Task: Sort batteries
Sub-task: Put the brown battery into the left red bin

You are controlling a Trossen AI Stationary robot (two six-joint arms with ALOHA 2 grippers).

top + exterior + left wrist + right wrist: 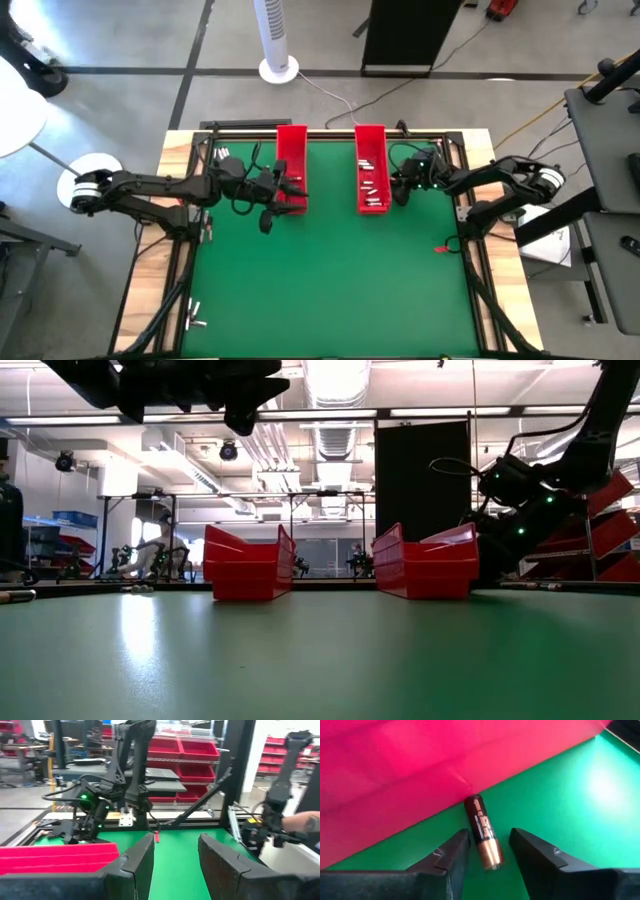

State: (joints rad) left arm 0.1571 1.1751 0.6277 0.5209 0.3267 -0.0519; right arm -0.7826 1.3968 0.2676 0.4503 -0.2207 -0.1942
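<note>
— Nearest your right wrist camera: a battery [482, 832], dark body with a copper end, on the green mat [580, 810], touching the right red tray [395, 785].
— And the right gripper [486, 851]?
— Parted, straddling the copper end, not gripping. Your left gripper [175, 860] hangs apart and empty over the left red tray [291, 165]; a battery is visible in the tray.
</note>
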